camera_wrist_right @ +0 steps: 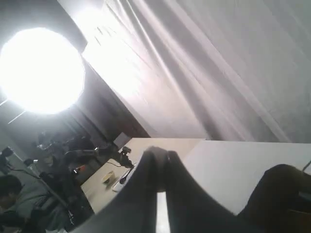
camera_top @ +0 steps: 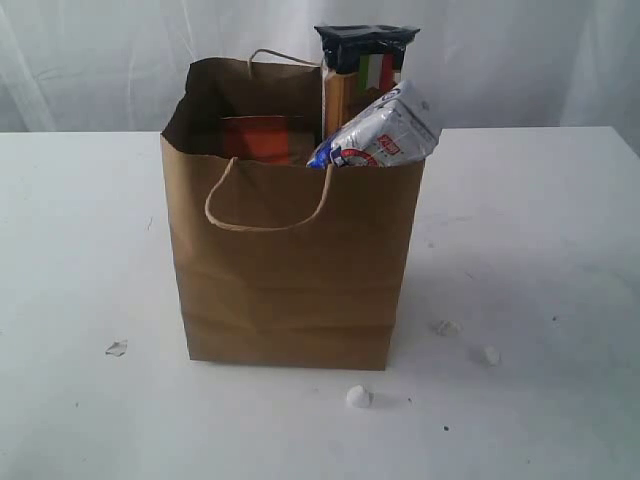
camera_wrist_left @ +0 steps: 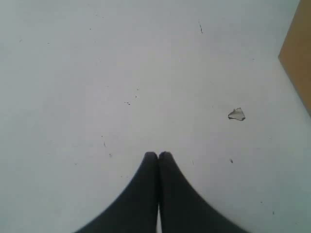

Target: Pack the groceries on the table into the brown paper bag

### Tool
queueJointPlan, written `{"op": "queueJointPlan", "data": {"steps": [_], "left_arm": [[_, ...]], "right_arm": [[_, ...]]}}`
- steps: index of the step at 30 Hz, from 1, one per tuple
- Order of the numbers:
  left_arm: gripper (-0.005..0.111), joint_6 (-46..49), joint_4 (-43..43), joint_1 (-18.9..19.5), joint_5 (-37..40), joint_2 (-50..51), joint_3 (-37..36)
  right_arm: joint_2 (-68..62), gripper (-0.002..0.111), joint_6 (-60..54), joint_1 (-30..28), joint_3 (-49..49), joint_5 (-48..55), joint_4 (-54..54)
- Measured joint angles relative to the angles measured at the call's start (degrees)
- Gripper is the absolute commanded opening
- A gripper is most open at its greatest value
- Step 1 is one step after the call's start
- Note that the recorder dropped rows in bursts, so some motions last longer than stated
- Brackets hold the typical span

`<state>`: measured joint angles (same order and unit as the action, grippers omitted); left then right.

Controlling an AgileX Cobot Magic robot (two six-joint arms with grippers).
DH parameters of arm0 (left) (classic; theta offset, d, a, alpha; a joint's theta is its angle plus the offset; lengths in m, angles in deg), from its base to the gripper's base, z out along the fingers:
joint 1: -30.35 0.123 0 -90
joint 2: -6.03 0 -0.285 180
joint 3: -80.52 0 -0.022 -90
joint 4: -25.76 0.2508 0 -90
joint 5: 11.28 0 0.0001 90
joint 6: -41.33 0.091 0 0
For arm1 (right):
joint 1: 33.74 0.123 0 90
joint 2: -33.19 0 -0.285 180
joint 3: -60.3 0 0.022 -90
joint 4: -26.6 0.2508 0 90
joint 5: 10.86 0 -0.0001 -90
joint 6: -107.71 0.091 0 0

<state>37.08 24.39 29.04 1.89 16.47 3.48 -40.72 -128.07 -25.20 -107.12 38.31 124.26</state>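
Exterior: brown paper bag [camera_top: 290, 270] mid-worktop [camera_top: 540, 250], spaghetti packet [camera_top: 365, 62] upright at its 1 o'clock corner — long axis vertical. Wrist views: left hand [camera_wrist_left: 158, 154], right hand [camera_wrist_right: 160, 153] both pinched closed, empty.

Nothing legible anywhere. Green-white-red flag stripe on the long spaghetti packet [camera_top: 366, 72]. Red badge and print on the white-blue pack [camera_top: 385, 135], too blurred to read.
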Motion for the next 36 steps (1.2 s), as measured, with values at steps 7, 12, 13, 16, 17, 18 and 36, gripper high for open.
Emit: {"op": "queueJointPlan", "data": {"steps": [7,12,13,16,17,18,36], "left_arm": [[0.000,0.0,0.0,0.0,0.0,-0.5,0.0],[0.000,0.0,0.0,0.0,0.0,-0.8,0.0],[0.000,0.0,0.0,0.0,0.0,-1.0,0.0],[0.000,0.0,0.0,0.0,0.0,-1.0,0.0],[0.000,0.0,0.0,0.0,0.0,-1.0,0.0],[0.000,0.0,0.0,0.0,0.0,-1.0,0.0],[0.000,0.0,0.0,0.0,0.0,-1.0,0.0]], "right_arm": [[-11.8,0.000,-7.4,8.8,-3.6,-0.1,1.7],[-16.8,0.000,-12.1,11.7,-4.2,-2.5,0.4],[-17.5,0.000,-12.3,12.2,-4.2,-3.7,-0.2],[-19.3,0.002,-13.0,13.3,-4.2,-5.9,-1.3],[-19.7,0.004,-13.5,13.7,-4.2,-6.2,-1.7],[-20.0,0.007,-14.3,14.0,-4.2,-6.5,-2.4],[-19.6,0.033,-15.5,14.8,-4.2,-12.1,-7.1]]}}
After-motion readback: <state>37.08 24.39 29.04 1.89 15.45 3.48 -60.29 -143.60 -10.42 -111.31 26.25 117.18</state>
